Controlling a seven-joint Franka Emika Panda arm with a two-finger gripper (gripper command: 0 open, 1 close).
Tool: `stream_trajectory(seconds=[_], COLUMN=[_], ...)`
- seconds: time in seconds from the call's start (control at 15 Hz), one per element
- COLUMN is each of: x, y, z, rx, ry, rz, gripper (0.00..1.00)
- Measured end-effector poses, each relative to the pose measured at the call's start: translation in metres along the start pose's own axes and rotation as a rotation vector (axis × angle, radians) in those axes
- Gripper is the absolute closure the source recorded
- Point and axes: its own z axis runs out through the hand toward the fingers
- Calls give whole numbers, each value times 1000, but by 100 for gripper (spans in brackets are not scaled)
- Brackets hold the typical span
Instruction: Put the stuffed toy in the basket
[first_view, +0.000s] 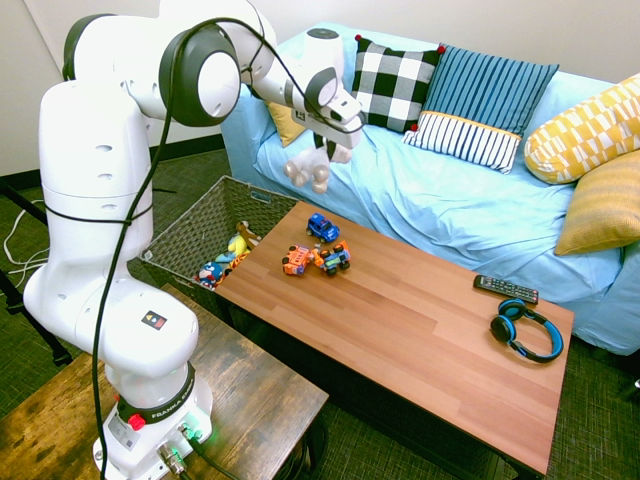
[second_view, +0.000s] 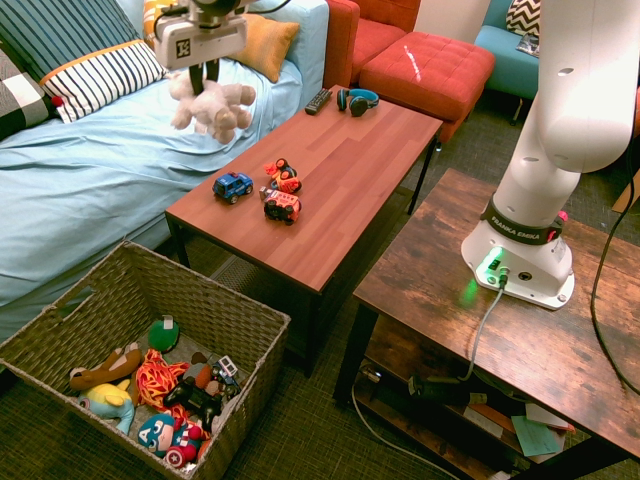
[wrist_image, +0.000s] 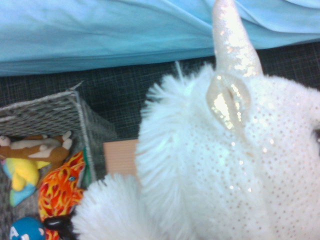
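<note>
Now the carry should run across to the basket (second_view: 140, 300), low by the table end, with release only once the toy (second_view: 212, 105) hangs over its open middle, clear of the rim. Farther off, the gripper (second_view: 205, 72) is clamped on the toy's top, its legs dangling in the air over the table's sofa-side corner.

In the wrist view, the stuffed toy (wrist_image: 220, 165) fills the right and centre of the frame, its body cut off by the right and bottom edges, its glittery horn clipped at the top. The basket (wrist_image: 55, 107) shows only a corner at lower left, with its contents cropped. In the first exterior view, the robot arm hides part of the basket (first_view: 215, 215) at centre left. The gripper (second_view: 205, 75), at the top of the second exterior view, has its fingers buried in plush, probably closed on the toy.
</note>
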Motion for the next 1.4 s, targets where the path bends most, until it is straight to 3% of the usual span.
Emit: stream_trajectory(seconds=[0.4, 0.8, 0.87, 1.4], x=[-131, -185, -194, -181], y=[-100, -132, -134, -130], z=[107, 199, 207, 212], rx=[-63, -148, -152, -191], ry=[-50, -132, -142, -183], rz=[-176, -237, -244, -206], gripper=[100, 100, 0, 0])
